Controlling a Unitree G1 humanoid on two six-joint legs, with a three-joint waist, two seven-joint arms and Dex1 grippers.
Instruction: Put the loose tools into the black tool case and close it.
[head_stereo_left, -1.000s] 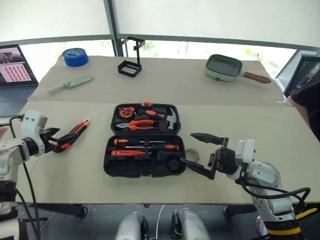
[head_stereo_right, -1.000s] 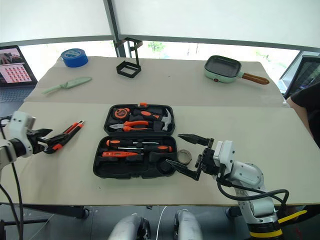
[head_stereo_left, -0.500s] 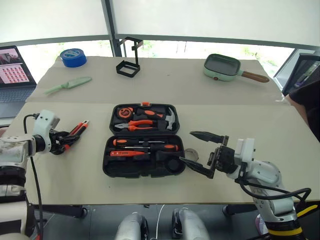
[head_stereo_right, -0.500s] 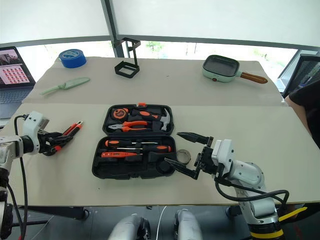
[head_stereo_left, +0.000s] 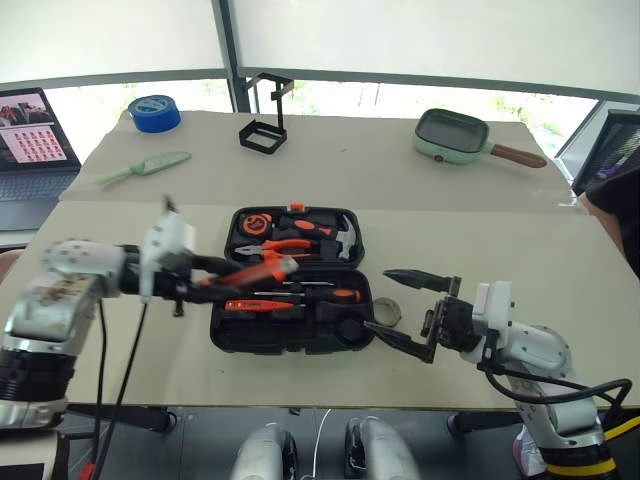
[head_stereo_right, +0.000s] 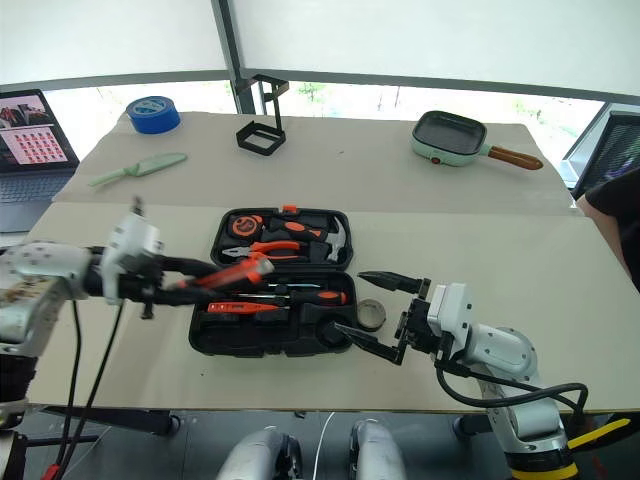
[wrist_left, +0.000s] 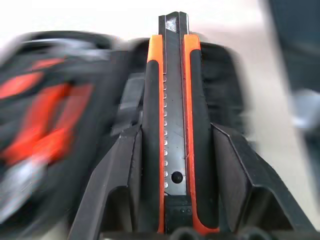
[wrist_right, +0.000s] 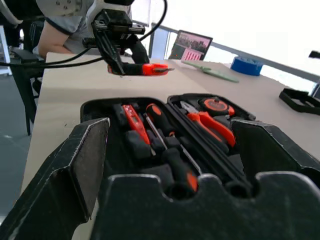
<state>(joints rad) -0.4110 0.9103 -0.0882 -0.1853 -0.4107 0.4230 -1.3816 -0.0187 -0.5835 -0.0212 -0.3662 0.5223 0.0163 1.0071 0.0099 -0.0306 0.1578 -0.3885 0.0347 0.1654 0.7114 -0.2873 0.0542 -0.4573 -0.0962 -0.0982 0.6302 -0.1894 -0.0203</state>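
The black tool case (head_stereo_left: 222, 335) lies open mid-table, with pliers, hammer and tape measure in its far half. Two black-and-orange screwdrivers (head_stereo_left: 300, 293) and a slim orange one (head_stereo_left: 262, 305) lie in its near half. My left gripper (head_stereo_left: 222, 276) is shut on the orange-black utility knife (head_stereo_left: 256, 269) and holds it in the air over the case's left part. In the left wrist view the knife (wrist_left: 172, 125) sits lengthwise between both fingers (wrist_left: 117, 180). A small dark tape roll (head_stereo_right: 371, 314) rests on the table by the case's right edge. My right gripper (head_stereo_left: 408, 304) stands open beside it, holding nothing.
On the far table are a big blue tape roll (head_stereo_left: 154, 113), a pale green knife (head_stereo_left: 140, 168), a black wire stand (head_stereo_left: 264, 125) and a green pan (head_stereo_left: 452, 135). A laptop (head_stereo_left: 30, 130) sits far left. A person's arm (head_stereo_left: 622, 210) shows at the right edge.
My left gripper closed on the utility knife, lifted it off the table at the left and swung it right to above the case. The right gripper stayed put.
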